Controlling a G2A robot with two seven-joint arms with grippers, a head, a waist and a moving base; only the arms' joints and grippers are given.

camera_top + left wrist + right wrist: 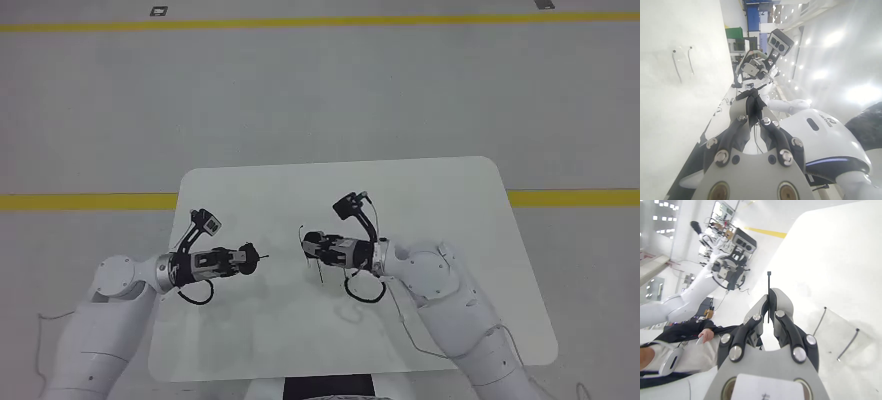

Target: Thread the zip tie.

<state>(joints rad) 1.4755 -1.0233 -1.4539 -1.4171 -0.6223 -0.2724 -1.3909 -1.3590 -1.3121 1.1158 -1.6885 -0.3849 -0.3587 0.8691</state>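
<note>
Fingers of the right gripper are clamping shut on a straight black plastic zip tie. Its square head is projecting beyond the fingertips and its tail end is lying back between the finger links. Directly ahead of those tips, near but apart, the left gripper is facing it. Its fingers are pressing together on a short black strip sticking out sideways, nature undetermined. Below both grippers, the white rectangular table is lying.
</note>
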